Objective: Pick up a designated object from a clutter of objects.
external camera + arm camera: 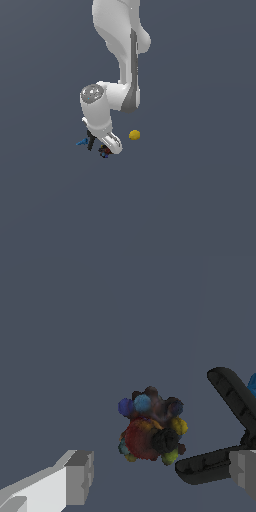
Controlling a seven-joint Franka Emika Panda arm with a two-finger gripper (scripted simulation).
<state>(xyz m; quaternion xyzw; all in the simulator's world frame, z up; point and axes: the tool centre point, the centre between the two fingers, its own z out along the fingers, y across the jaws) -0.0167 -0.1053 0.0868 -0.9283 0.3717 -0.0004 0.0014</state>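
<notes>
The designated object is a small dark lump (150,428) speckled with red, blue and yellow bits. In the wrist view it lies on the floor between and just beyond my two fingers. My gripper (160,473) is open, with one grey fingertip (79,477) on one side and the other (244,468) on the other side. In the exterior view the lump (104,152) peeks out just under my hand, and my gripper (106,148) hangs right over it. The black clamp-shaped tool (231,392) lies close beside the lump, near one finger.
A small blue piece (81,143) lies to the exterior view's left of the black clamp (90,140); it shows at the wrist view's edge (252,384). A plain yellow ball (134,135) sits to the exterior view's right of my hand. The floor (200,200) is plain dark grey.
</notes>
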